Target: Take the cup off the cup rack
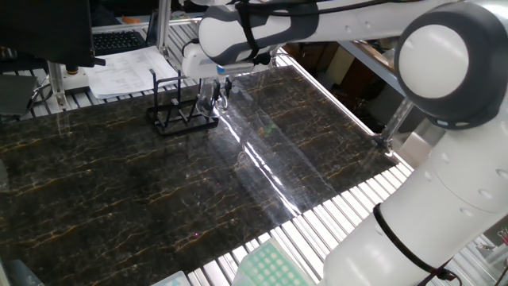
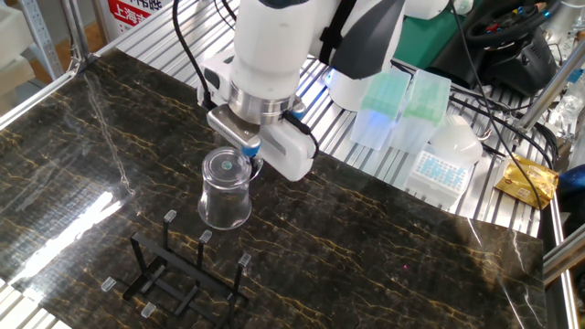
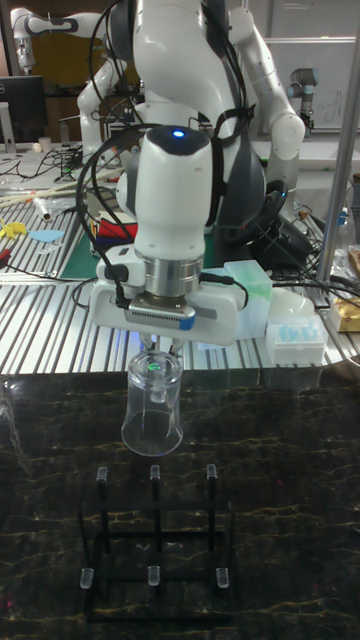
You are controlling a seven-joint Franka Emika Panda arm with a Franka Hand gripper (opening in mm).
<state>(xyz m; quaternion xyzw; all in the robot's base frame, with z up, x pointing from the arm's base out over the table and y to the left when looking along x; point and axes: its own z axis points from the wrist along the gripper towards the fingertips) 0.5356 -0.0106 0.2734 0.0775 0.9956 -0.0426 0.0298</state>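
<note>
Plainly, the cup [image 3: 152,405] was a small clear glass mug, colourless and see-through, hanging upside down with its flat base uppermost and its wider round rim pointing down. The gripper [image 3: 157,350] was clenched on the cup's side handle, its short fingers only partly visible behind the glass, and it held the cup in the air, tilted slightly, above the rack and clear of the peg tips. The cup rack [image 3: 155,540] was a thin black wire frame with a rectangular base and upright pegs, each peg topped with a small pale cap, and it stood on the table with no cup on it. In the other fixed view the cup [image 2: 226,188] hung just beyond the rack [image 2: 179,274], toward the arm. The table [image 2: 384,238] was a glossy dark slab veined in gold and brown like marble, with a bright streak of reflected light across it. Around the slab ran ribbed silver metal slats [image 2: 334,110]. Beyond it lay translucent green pipette-tip boxes [image 2: 402,108], a crinkled gold foil packet [image 2: 525,180], black cables, and, in one fixed view, a stack of papers [image 1: 127,70] beside a keyboard.
</note>
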